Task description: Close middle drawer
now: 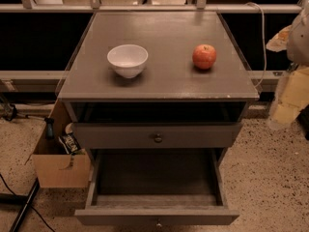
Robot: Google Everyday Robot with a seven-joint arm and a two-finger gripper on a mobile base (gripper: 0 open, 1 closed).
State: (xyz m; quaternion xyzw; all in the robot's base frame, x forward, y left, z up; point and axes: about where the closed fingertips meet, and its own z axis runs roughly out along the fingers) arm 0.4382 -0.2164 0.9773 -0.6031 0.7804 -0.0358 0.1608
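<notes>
Cabinet of grey-brown wood fills the view, its middle drawer pulled far out toward the camera below 1 shallower drawer that sits further in. The gripper, pale and yellowish, hangs at the right edge beside the cabinet's right side, up and to the right of the middle drawer and well apart from it; whether it is wide or narrow cannot be told. On top sit 1 white bowl and 1 red apple, apart.
</notes>
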